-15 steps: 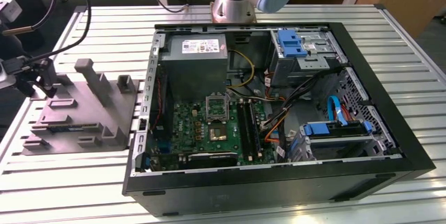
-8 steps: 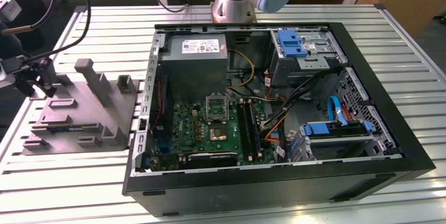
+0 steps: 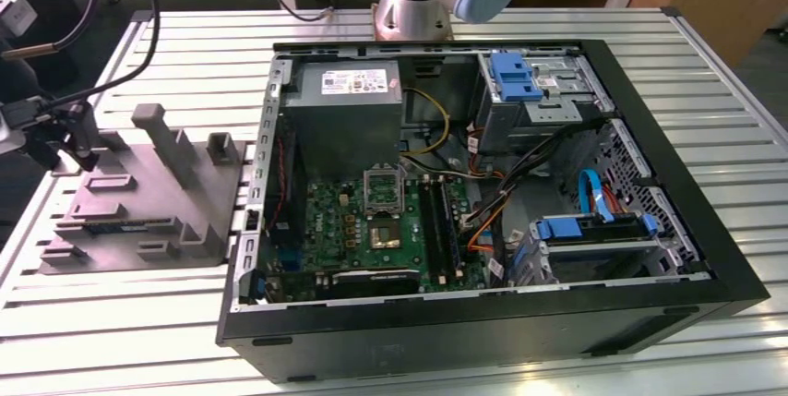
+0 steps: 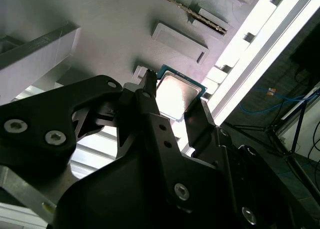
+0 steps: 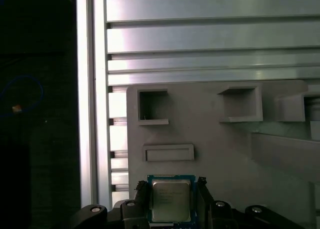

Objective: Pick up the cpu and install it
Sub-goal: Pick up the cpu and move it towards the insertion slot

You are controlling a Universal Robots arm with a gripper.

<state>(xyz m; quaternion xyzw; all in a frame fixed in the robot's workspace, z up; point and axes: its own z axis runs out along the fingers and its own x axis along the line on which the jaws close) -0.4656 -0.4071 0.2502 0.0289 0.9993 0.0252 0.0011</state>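
Okay, we see the gripper (image 5: 171, 188) clamped on the cpu (image 4: 176, 95) by two opposite edges, at the grey tray (image 5: 215, 154) on the counter (image 5: 200, 39). Risk: the edge hold is thin, so it may slip or tilt and land crooked in the socket (image 3: 383, 233).

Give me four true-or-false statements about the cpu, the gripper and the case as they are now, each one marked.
1. The computer case is open, with its motherboard in sight. True.
2. The gripper is closed on the cpu, one finger on each side. True.
3. The cpu is over the motherboard. False: it is at the grey moulded tray, outside the computer case.
4. The grey moulded tray lies on the exterior view's right of the computer case. False: it lies on the left.
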